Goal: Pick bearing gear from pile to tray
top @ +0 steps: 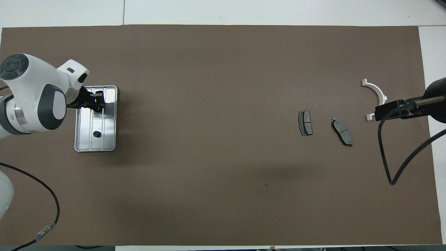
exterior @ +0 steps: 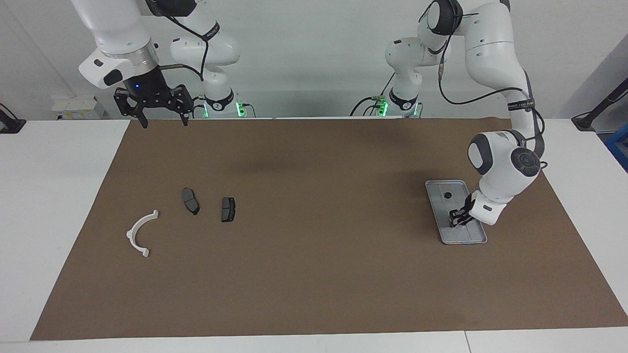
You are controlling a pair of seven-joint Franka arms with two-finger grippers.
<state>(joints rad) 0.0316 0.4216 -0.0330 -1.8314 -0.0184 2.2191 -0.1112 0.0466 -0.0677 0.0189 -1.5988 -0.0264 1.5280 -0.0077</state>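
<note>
The silver tray (exterior: 433, 197) (top: 110, 120) lies on the mat at the left arm's end of the table. One small black bearing gear (exterior: 447, 195) (top: 97, 133) rests in the part of it nearer to the robots. My left gripper (exterior: 456, 220) (top: 99, 105) hangs low over the other part of the tray, fingertips drawn together on what looks like a second small black bearing gear. The pile at the right arm's end is a white arc bracket (exterior: 139, 233) (top: 377, 91) and two dark brake pads (exterior: 190, 200) (top: 305, 122). My right gripper (exterior: 165, 122) (top: 375, 114) waits open, high over the mat's edge by its base.
A brown mat (exterior: 314, 274) covers the table, with white tabletop (exterior: 54, 196) around it. The second brake pad (exterior: 228, 209) (top: 342, 131) lies beside the first. A black cable (top: 390, 164) loops down from the right arm.
</note>
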